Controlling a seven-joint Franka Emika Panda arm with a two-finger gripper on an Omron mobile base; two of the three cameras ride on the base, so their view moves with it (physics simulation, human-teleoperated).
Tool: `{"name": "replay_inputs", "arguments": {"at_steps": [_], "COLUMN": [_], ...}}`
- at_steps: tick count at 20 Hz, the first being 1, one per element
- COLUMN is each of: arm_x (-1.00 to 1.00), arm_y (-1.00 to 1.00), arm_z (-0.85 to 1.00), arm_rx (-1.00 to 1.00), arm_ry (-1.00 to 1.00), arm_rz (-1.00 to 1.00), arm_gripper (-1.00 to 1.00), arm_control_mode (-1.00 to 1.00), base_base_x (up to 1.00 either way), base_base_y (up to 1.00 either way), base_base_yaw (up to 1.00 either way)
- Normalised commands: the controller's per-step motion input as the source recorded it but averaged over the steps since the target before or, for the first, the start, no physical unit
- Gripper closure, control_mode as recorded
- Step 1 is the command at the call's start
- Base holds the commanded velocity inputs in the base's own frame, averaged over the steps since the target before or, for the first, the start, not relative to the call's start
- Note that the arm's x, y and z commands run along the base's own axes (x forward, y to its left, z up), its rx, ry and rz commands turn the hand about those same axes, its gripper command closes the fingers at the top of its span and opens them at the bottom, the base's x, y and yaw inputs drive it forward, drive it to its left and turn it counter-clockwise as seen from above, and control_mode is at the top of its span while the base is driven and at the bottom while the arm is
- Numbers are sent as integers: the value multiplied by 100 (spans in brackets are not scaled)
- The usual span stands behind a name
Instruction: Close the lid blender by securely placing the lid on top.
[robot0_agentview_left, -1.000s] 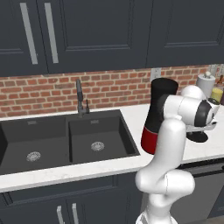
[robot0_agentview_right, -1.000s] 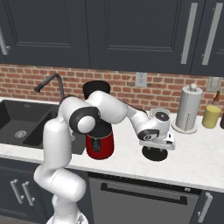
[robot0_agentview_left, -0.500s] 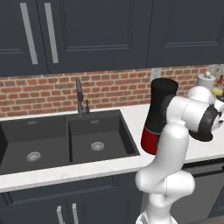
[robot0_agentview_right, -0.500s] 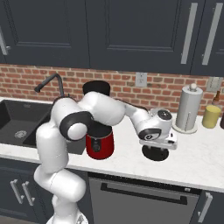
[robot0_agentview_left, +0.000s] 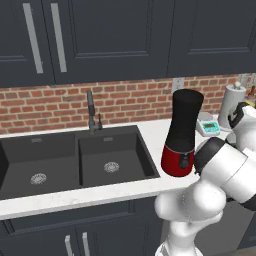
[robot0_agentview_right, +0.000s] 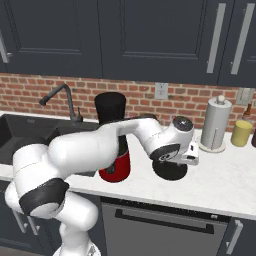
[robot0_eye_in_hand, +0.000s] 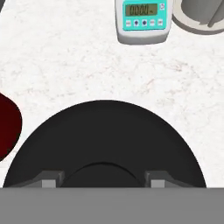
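Hand view looks straight down: gripper (robot0_eye_in_hand: 103, 180) fingertips straddle the lid's (robot0_eye_in_hand: 105, 140) knob, gripping it.

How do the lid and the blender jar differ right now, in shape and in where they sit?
The lid is a flat round disc held above the white counter; the blender jar is a tall tapered column standing upright on its red base. The lid sits under the gripper, off to the blender's side; the jar's top carries no lid. Both are matte black.
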Motion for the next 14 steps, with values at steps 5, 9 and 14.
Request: {"name": "replay_inputs", "arguments": {"at_steps": [5,9,14], "arm_x": [-40,-22,-14], "arm_y": [92,78,50], "arm_z": [100,100,100], "arm_rx": [-9,-7,-1], "arm_ry": [-5,-2,0], "arm_rz": [0,0,0], "arm_gripper": [100,100,100], "arm_control_mode": [-100,-100,-100], "base_base_x": [0,0,0], "base_base_y": [0,0,0], "base_base_yaw": [0,0,0]}}
